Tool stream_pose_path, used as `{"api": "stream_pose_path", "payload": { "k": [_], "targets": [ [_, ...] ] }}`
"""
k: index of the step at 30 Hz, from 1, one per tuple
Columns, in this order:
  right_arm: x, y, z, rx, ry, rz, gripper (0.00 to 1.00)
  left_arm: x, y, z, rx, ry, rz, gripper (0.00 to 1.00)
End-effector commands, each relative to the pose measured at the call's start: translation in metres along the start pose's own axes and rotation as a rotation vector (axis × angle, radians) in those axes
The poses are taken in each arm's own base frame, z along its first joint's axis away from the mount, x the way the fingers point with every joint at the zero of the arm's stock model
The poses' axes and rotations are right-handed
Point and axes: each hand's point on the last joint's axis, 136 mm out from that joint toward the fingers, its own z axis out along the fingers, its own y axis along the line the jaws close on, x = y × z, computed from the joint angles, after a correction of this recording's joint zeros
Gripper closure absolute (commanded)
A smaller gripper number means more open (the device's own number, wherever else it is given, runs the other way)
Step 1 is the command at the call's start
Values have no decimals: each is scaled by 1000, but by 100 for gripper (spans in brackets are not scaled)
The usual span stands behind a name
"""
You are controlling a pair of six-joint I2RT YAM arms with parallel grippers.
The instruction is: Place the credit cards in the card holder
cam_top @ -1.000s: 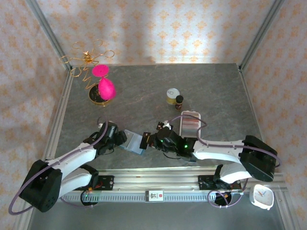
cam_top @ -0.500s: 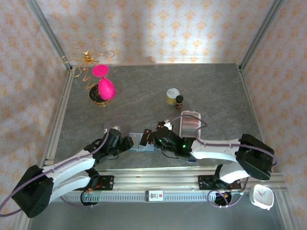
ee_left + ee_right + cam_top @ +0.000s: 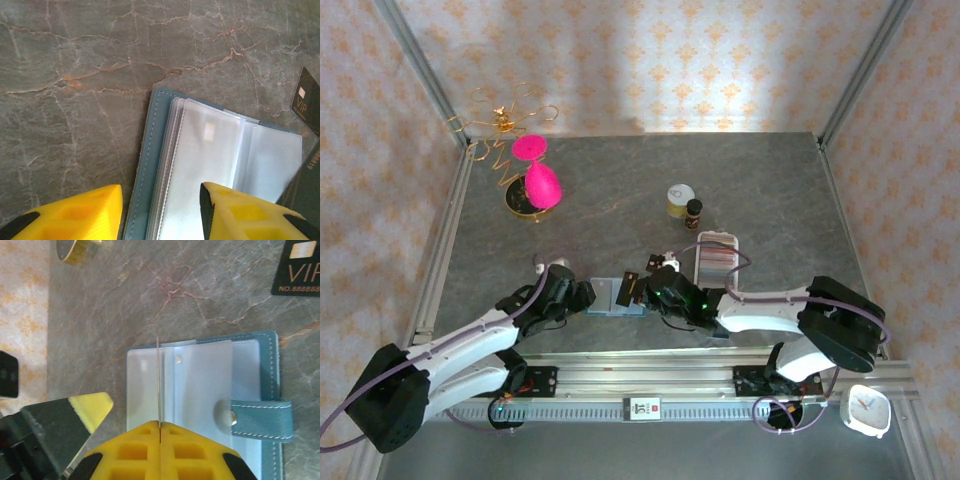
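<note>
On the surface (image 3: 770,190): one teal card holder (image 3: 610,296), one white tray (image 3: 717,235), one yellow tin (image 3: 679,199), one dark bottle (image 3: 694,209); at 11 o'clock, one pink goblet (image 3: 542,185), one gold wire ornament (image 3: 505,122). One white clock (image 3: 865,411) at 5 o'clock. Two tools: left tool (image 3: 160,205), right tool (image 3: 160,427). Two single cards: black VIP card (image 3: 302,265), edge-on card (image 3: 159,375).

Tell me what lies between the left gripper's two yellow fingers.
In the left wrist view, the card holder lies there: its teal edge and clear sleeves span the gap of the left gripper, on the grey table.
</note>
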Motion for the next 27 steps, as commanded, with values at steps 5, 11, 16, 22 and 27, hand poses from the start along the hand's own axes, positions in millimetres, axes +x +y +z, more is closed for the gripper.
{"api": "stream_pose_path", "payload": {
  "k": [5, 11, 16, 22, 27],
  "targets": [
    [-2, 6, 7, -80, -1, -6, 100, 5, -3, 4, 2, 35, 61, 58],
    [-4, 3, 9, -82, -8, -2, 100, 9, 2, 7, -17, 51, 83, 58],
    [-3, 1, 13, -83, 1, 0, 100, 13, 5, 10, -31, 68, 91, 62],
    [0, -4, 16, -68, 7, -4, 100, 17, 9, 12, -40, 83, 96, 64],
    [3, -6, 19, -69, 18, -3, 100, 19, 10, 13, -35, 88, 92, 68]
  ]
}}
